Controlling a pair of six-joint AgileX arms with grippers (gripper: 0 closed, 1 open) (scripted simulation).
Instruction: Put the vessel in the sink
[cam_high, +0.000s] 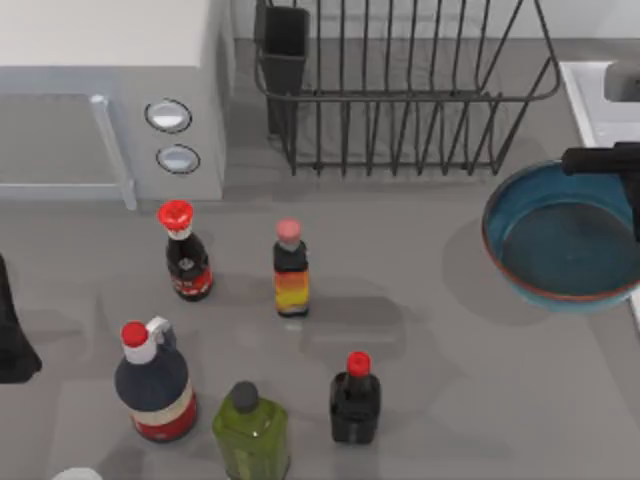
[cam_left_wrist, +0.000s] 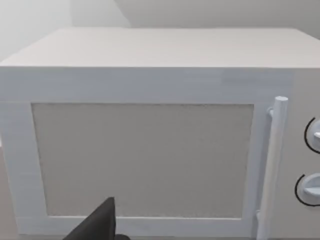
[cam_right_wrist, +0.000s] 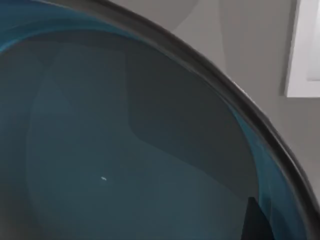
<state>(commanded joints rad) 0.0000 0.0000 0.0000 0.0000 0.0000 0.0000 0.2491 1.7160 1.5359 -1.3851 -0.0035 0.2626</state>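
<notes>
Bowl (cam_high: 560, 240): blue, reddish rim, at the table's right edge, just beside the sink (cam_high: 590, 95); shadow offset to its left suggests it is lifted, probably mid-carry.
Right gripper (cam_high: 625, 165): over the bowl's far right rim, likely clamped on it; cannot tell whether the fingers are open or closed.
Right wrist view: bowl interior close up, white sink edge nearby.
Left gripper (cam_left_wrist: 100, 225): parked at the left, facing the microwave (cam_left_wrist: 150, 150); finger state cannot tell.
Bottles: well apart, left of the bowl's path.
</notes>
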